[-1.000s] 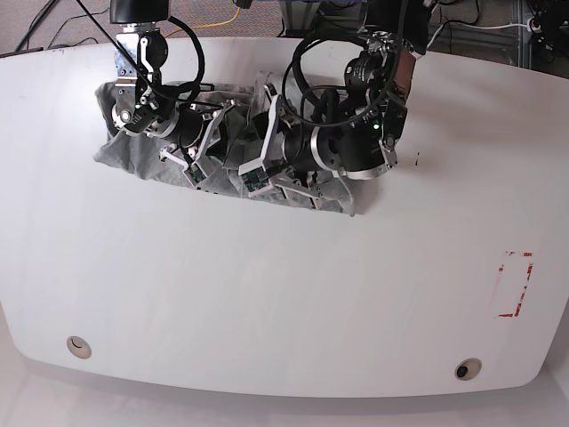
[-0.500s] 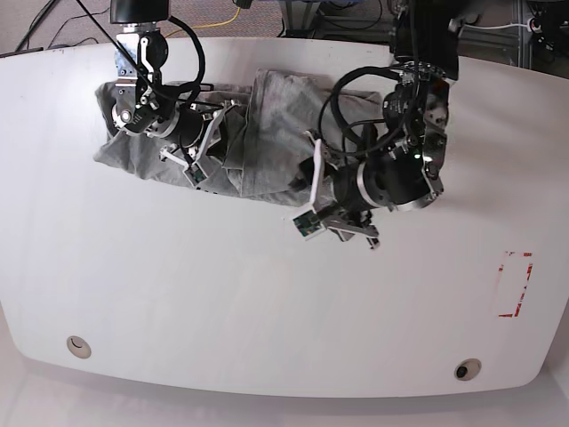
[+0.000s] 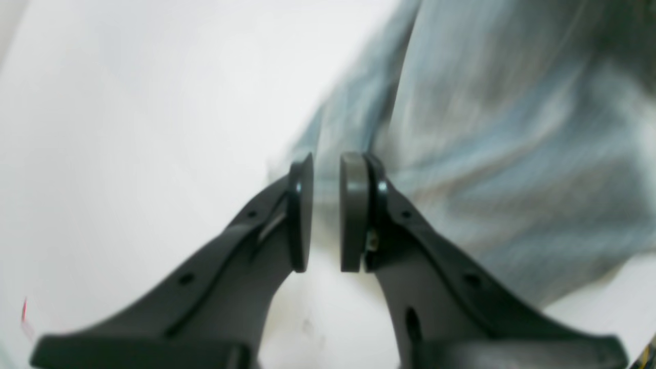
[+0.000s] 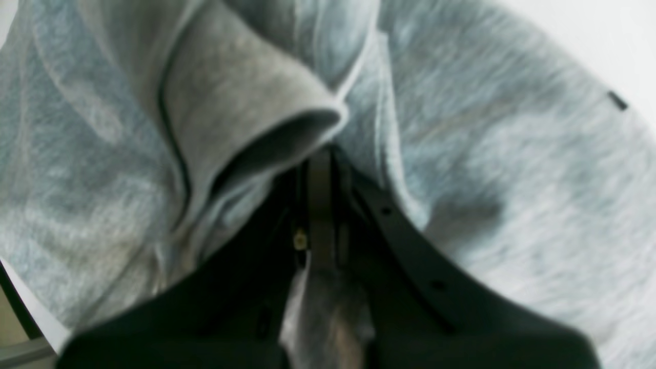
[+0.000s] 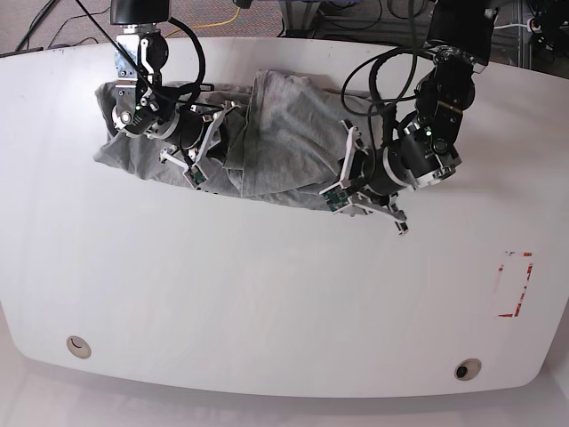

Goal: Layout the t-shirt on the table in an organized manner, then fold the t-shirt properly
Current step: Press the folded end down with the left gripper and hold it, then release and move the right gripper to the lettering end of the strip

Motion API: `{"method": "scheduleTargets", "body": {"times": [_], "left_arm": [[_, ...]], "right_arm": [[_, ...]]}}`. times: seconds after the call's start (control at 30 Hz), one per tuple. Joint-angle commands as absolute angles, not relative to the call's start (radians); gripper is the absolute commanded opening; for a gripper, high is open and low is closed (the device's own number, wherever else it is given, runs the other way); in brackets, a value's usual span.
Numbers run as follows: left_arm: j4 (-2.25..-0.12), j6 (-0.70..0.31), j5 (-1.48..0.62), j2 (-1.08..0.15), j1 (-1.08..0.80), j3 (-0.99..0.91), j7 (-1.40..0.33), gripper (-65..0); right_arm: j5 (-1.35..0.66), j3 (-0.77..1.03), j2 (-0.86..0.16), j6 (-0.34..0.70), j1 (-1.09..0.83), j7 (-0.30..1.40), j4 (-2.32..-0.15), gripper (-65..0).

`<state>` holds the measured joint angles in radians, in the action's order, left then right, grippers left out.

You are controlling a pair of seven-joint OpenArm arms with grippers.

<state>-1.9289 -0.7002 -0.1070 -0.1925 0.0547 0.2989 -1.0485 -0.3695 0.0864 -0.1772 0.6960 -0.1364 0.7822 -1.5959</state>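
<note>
The t-shirt (image 5: 267,142) lies in a crumpled, bunched heap on the far part of the table (image 5: 267,302), well apart from the red outline mark (image 5: 514,285) near the table's edge. It is not laid out: the cloth is wrinkled and doubled over itself, and neither the sleeves, the collar nor the lettering can be told apart. So I judge that the task is at its early stage; the spreading is not finished and no fold is made.

The right gripper (image 4: 320,174) is closed tight on a fold of the t-shirt, with grey cloth pinched between its jaws. The left gripper (image 3: 325,210) is just beside the edge of the t-shirt; its jaws are nearly together, with a narrow gap. This view is blurred, and I cannot tell whether cloth is caught in the gap.

What is left, in my judgement: to pull the t-shirt flat, then all the folding.
</note>
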Motion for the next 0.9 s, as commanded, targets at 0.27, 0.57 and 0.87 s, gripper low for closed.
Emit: {"method": "scheduleTargets", "body": {"times": [0.27,0.57,0.87], "left_arm": [[-1.923,-0.698,0.041,-0.203,-0.019,0.295,-0.895,-60.7],[-1.71,-0.698,0.053,-0.202,-0.015,0.295,-0.886,-65.0],[-1.59,-0.698,0.054,-0.202,-0.015,0.295,-0.783,-65.0]], "right_arm": [[-0.383,0.09,-0.183,0.698,-0.117,0.763,-1.618,-64.5],[-0.383,0.094,-0.185,0.698,-0.099,0.763,-1.669,-64.4],[-0.383,0.099,-0.186,0.698,-0.042,0.888,-1.824,-64.4]]}}
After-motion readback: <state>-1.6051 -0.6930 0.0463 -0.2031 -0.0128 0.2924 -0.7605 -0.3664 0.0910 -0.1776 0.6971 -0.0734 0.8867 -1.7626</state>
